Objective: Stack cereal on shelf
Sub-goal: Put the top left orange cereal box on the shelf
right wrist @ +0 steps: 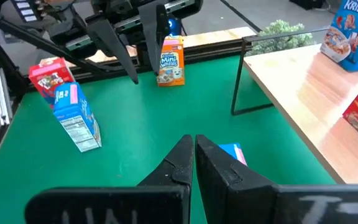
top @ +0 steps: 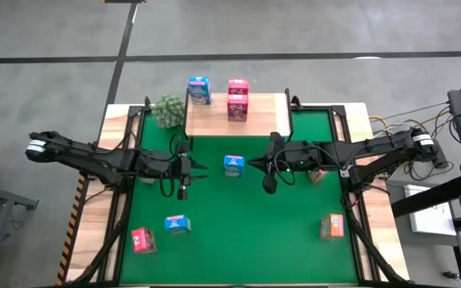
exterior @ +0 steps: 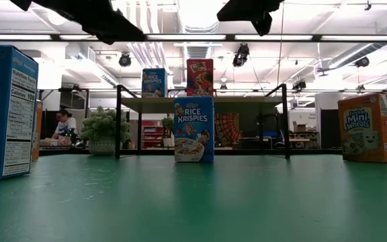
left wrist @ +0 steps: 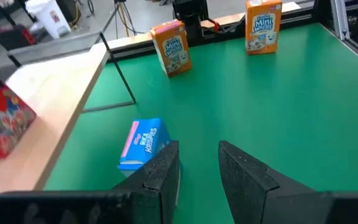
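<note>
The left gripper (top: 184, 192) has its fingers a little apart and holds nothing. The right gripper (top: 269, 186) has its fingers pressed together and holds nothing too. Both arms reach toward the middle of the green table (top: 246, 240), above a blue cereal box (top: 233, 166) standing between them. On the shelf (top: 214, 120) stand a blue box (top: 198, 90) and two red boxes (top: 238, 99).

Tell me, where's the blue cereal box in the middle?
From above, the blue cereal box stands on the green mat just before the shelf, between both claws.
</note>
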{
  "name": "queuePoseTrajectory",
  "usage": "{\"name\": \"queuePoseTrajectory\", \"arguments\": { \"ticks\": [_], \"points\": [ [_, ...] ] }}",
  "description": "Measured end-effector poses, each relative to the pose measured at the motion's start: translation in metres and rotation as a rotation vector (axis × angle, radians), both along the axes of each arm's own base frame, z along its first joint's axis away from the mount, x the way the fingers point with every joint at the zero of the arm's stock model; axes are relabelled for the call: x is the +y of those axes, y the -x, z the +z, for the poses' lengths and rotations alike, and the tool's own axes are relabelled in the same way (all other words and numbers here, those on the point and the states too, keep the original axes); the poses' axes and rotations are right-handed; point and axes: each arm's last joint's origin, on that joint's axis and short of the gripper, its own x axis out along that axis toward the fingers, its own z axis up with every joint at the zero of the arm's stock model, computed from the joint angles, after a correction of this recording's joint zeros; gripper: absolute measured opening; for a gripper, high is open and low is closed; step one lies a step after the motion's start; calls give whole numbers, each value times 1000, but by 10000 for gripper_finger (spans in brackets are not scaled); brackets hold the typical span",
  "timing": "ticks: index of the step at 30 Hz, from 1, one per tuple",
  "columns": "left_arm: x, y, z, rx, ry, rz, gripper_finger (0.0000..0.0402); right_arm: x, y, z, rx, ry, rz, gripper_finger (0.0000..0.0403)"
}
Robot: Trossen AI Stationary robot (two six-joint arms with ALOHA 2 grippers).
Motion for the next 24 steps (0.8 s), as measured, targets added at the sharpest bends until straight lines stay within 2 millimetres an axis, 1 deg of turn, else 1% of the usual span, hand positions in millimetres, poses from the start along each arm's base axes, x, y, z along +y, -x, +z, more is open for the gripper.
{"name": "queuePoseTrajectory", "arguments": {
  "ticks": [8, 10, 13, 19, 22, 24],
  "points": [
    [1, 4, -1, 18, 137, 62, 96, 0, 0, -1, 12, 43, 18, 9],
    [1, 6, -2, 22, 170, 100, 96, 0, 1, -1, 22, 51, 21, 9],
    [5, 10, 1, 56, 215, 241, 96, 0, 1, -3, 42, 64, 27, 9],
    [11, 27, 27, 277, 314, 577, 96, 0, 3, -11, 82, 110, 47, 9],
    [12, 34, 40, 377, 354, 690, 96, 0, 3, -15, 96, 132, 58, 9],
    [13, 40, 44, 453, 370, 766, 96, 0, 4, -16, 102, 139, 61, 9]
  ]
}}
